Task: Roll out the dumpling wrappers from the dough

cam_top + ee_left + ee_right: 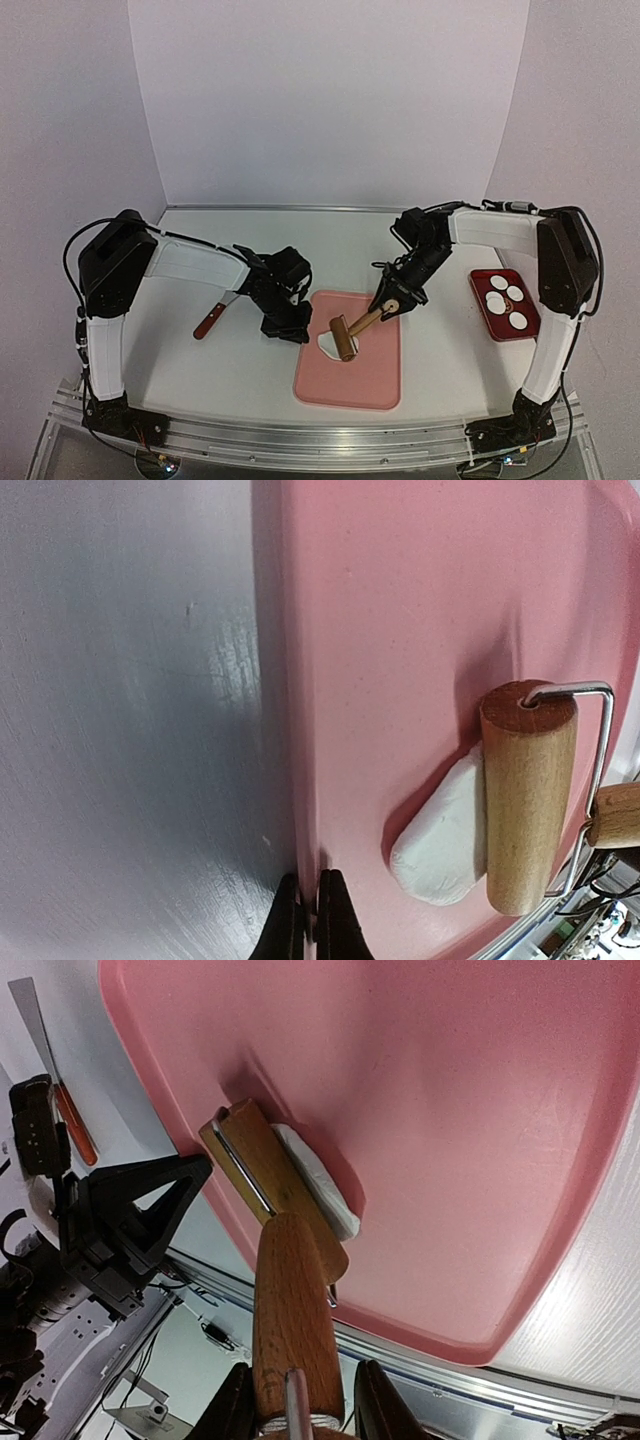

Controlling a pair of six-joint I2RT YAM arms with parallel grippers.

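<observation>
Slippage threatened: the right claw (300, 1408) clamped the handle of the wooden rolling pin (285, 1195), its roller against the soft white dough lump (440, 840) just beyond that claw. The left claw (312, 920), shut, sat only at the edge of the pink rectangular mat (400, 600), so the mat might skid.

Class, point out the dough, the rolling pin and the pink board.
dough (445, 835), left wrist view, middle of the white lump.
rolling pin (525, 795), left wrist view, middle of the wooden roller.
pink board (345, 380), top external view, bare near part.
</observation>
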